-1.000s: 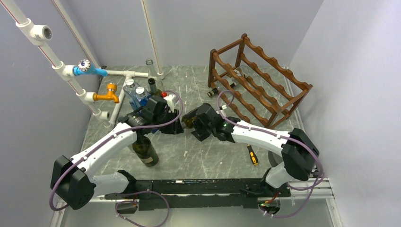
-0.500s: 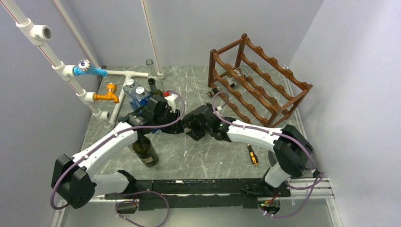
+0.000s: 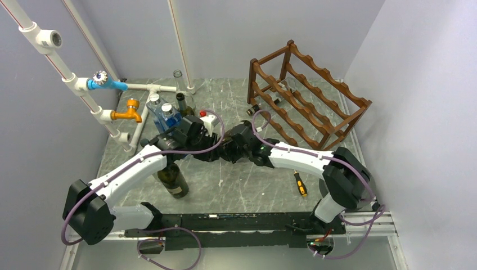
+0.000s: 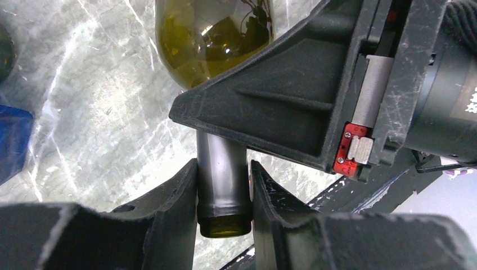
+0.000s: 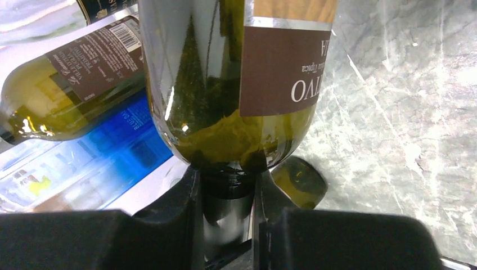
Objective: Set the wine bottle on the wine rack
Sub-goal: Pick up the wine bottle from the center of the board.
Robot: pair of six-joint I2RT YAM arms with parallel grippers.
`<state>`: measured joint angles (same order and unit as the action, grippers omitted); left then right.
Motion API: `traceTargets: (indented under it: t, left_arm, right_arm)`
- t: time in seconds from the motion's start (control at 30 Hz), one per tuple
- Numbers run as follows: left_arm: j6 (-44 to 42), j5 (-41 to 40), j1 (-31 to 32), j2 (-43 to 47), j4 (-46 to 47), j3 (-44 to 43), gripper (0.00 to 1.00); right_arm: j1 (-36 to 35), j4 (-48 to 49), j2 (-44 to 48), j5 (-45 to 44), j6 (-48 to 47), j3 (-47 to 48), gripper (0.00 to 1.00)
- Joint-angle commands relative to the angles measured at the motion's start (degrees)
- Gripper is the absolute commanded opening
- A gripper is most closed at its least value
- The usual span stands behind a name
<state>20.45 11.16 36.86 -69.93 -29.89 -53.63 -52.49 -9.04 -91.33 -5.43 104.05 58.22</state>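
The wine bottle (image 4: 216, 39) is olive-green glass with a dark neck and a brown label (image 5: 281, 67). My left gripper (image 4: 223, 169) is shut on the neck just above the mouth. My right gripper (image 5: 226, 174) is shut on the same neck close to the shoulder, and its black body (image 4: 292, 95) crosses the left wrist view. From above, the left gripper (image 3: 209, 147) and right gripper (image 3: 228, 147) meet at mid table and hide the neck. The wine rack (image 3: 332, 76), dark reddish-brown with wavy rails, stands at the back right, apart from both grippers.
Bottle necks (image 3: 254, 108) poke from the rack's lower tier. Blue and dark bottles (image 3: 167, 112) cluster at the back left beside white pipes with a blue tap (image 3: 112, 84) and an orange tap (image 3: 129, 111). Another dark green bottle (image 3: 171, 179) shows under my left forearm. A screwdriver (image 3: 300, 184) lies near the right arm.
My right gripper has moved left up against the left gripper and gone from open to shut on the bottle's neck. The left gripper has kept its hold.
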Motion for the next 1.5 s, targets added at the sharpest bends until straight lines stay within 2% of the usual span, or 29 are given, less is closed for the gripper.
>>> traceTargets:
  t: [0.0, 0.07, 0.13, 0.2, 0.3, 0.4, 0.7, 0.97, 1.23, 1.47]
  left_arm:
    - [-2.9, 2.9, 1.0, 1.5, 0.6, -2.2, 0.15]
    - [-3.5, 3.1, 1.0, 2.0, -1.0, -2.5, 0.28]
    - [-4.2, 2.8, 0.9, 3.4, -2.1, -2.4, 0.46]
    - [-4.9, 1.8, 0.9, 5.7, -2.8, -2.7, 0.64]
    - [-6.4, -0.4, 0.9, 7.3, -5.0, -5.1, 0.78]
    - [-8.0, -2.9, 0.8, 7.8, -7.7, -9.6, 0.89]
    - [-10.3, -11.0, -0.5, 7.7, -9.1, -21.0, 0.89]
    - [-9.5, -14.2, -1.5, 7.6, -4.6, -27.1, 0.88]
    - [-9.0, -12.7, -1.8, 4.0, -4.0, -31.5, 0.87]
    - [-10.4, -14.9, -2.5, 6.1, -0.9, -26.6, 0.87]
  right_arm:
    - [0.5, 4.8, -0.8, -0.5, -2.7, -1.1, 0.03]
    - [0.5, 4.2, -0.1, -1.8, -4.5, -1.2, 0.0]
    - [0.7, 4.0, 1.2, -3.3, -6.4, -1.7, 0.0]
    - [0.6, 7.8, 2.9, -4.0, -8.6, -4.5, 0.0]
    - [0.5, 16.0, 5.9, -6.0, -9.7, -10.5, 0.0]
    - [0.5, 19.6, 7.6, -8.3, -11.8, -14.2, 0.0]
    - [-2.5, 32.4, 13.3, -20.2, -25.4, -21.7, 0.0]
    - [-4.9, 40.2, 16.2, -25.2, -29.3, -23.7, 0.0]
    - [-5.7, 38.4, 19.5, -28.4, -28.9, -24.9, 0.0]
    - [-6.2, 22.2, 23.3, -36.2, -24.9, -22.1, 0.0]
